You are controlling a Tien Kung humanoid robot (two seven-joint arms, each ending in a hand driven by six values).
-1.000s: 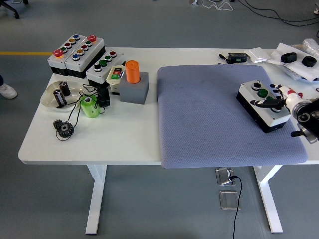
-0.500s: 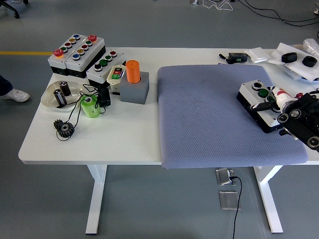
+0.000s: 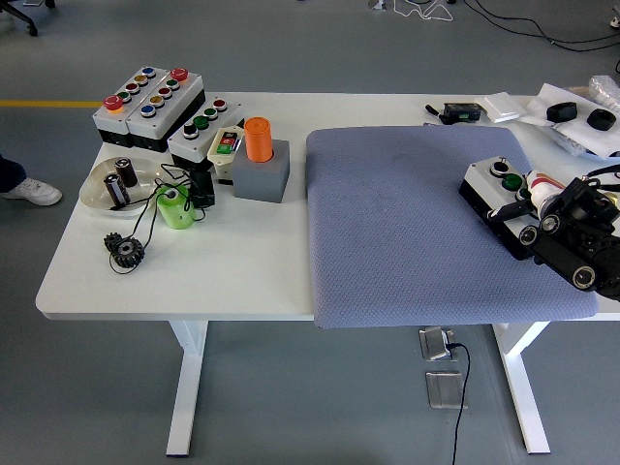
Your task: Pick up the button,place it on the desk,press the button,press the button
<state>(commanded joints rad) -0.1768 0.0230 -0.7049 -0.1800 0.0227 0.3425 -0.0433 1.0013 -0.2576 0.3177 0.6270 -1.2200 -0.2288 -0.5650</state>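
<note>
- Reaching in from the right edge, the robot's right hand (image 3: 570,231) lies over the near right part of a white-topped button box (image 3: 496,191) that sits on a grey-blue mat (image 3: 417,223).
- The hand is a tangle of black joints and a white-and-red part; whether its fingers are curled, spread or gripping the box cannot be told.
- The hand hides the near right part of the box; only the far left part shows, with a black button and a green button on the lid.
- The arm behind the hand is cut off by the right edge.
- The mat covers the right half of the white table (image 3: 194,271) and hangs slightly over its near edge.
- Far right, at the table's back corner, white sheets and small black items (image 3: 562,111) lie partly out of frame and are hard to make out.
- On the left half, well apart from the hand, stands an orange cylinder (image 3: 257,139) upright in a grey block (image 3: 262,176).
- Behind and left of it sit several more button boxes (image 3: 150,99) with coloured buttons.
- Nearer, a pale dish (image 3: 97,189) holds dark cylindrical pieces, beside a green cup (image 3: 174,208) and a small black gear (image 3: 125,252) joined by thin black wire.
- At the far left edge, a white shoe (image 3: 34,191) on the floor is partly cut off.
</note>
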